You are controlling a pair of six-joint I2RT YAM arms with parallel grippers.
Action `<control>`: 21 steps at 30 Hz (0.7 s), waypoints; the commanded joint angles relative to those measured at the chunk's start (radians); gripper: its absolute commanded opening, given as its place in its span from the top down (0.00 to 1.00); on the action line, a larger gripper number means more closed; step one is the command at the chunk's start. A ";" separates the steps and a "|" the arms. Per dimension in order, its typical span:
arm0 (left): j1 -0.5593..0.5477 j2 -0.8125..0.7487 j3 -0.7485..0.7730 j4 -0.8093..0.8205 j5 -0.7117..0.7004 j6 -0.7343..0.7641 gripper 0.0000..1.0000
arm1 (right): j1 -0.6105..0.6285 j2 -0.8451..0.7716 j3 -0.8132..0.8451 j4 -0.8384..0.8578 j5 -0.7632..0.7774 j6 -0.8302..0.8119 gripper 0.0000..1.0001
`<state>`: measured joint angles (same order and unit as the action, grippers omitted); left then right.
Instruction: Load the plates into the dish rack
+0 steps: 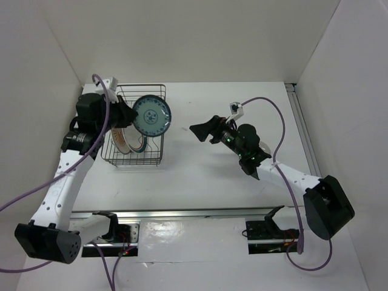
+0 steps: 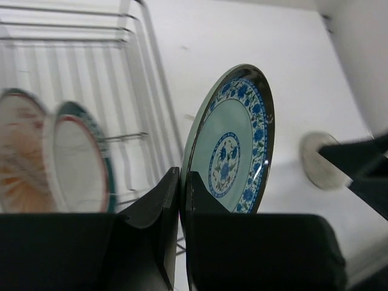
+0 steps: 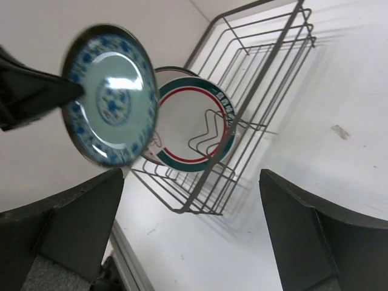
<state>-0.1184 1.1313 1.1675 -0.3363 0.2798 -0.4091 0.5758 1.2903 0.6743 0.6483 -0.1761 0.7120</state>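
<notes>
Top external view, 10 o'clock: left gripper (image 1: 128, 113) pinched shut on the rim of the blue plate (image 1: 151, 117), held upright just over the 3 o'clock side of the rack (image 1: 159, 91). Already standing on edge inside: two plates (image 3: 194, 127). Near centre, right gripper (image 1: 203, 128), spread wide and holding nothing. From the left wrist, at 3 o'clock: a small grey plate (image 2: 321, 160), flat on the table (image 1: 200, 176).

Mid-loading, by the look of it. Next, probably: shift toward 9 o'clock, line the rim up with a free slot, lower, let go.
</notes>
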 commanded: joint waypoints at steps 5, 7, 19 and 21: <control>0.003 -0.018 0.126 -0.127 -0.502 0.107 1.00 | 0.007 -0.120 -0.025 -0.136 0.075 -0.115 0.00; 0.003 0.002 0.135 -0.141 -0.534 0.107 1.00 | 0.007 -0.144 -0.025 -0.179 0.085 -0.134 0.00; -0.030 0.107 0.230 -0.170 -0.654 0.214 1.00 | -0.002 -0.272 -0.064 -0.268 0.086 -0.221 0.00; -0.041 0.119 0.242 -0.181 -0.654 0.227 1.00 | -0.026 -0.272 -0.064 -0.277 0.050 -0.232 0.00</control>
<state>-0.1383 1.2446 1.3430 -0.5465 -0.3363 -0.2340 0.5720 1.0485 0.6147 0.3927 -0.1085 0.5285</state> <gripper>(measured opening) 0.176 0.999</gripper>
